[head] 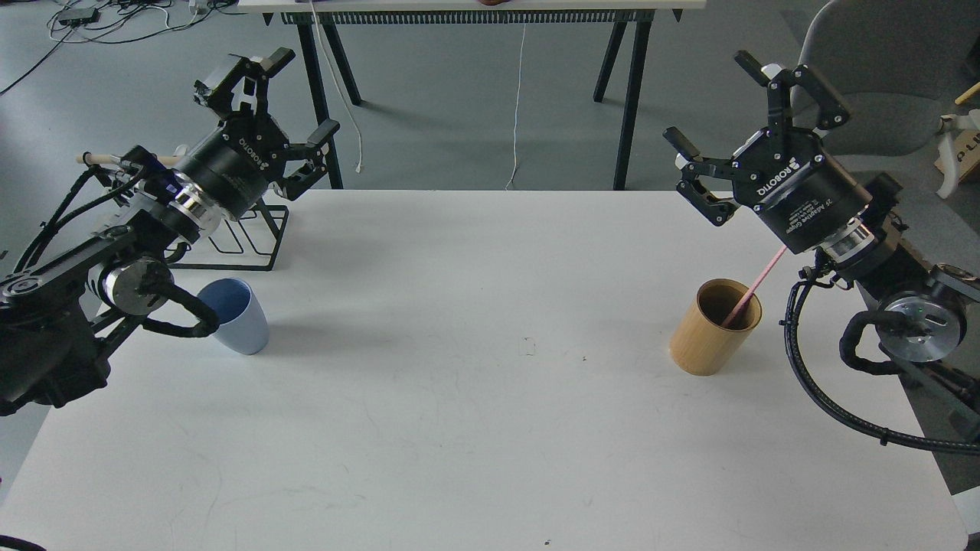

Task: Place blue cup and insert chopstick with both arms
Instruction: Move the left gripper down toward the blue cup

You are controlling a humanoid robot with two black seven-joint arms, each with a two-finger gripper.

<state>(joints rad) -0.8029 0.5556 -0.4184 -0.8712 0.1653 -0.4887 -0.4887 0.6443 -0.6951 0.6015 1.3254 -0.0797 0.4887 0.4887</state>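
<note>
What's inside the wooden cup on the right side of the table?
A pink chopstick leans inside the wooden cup, its top sticking out toward the right gripper. The cup's wall hides its lower end and the bottom.

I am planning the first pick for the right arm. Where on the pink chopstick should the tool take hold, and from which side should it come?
Probably the upper free part of the chopstick, above the rim of the bamboo holder. It leans up and to the right, toward the right tool, whose fingers are spread and hold nothing. Coming from above on the right, with the fingers closing across the thin stick, seems best; its lower end is hidden inside.
</note>
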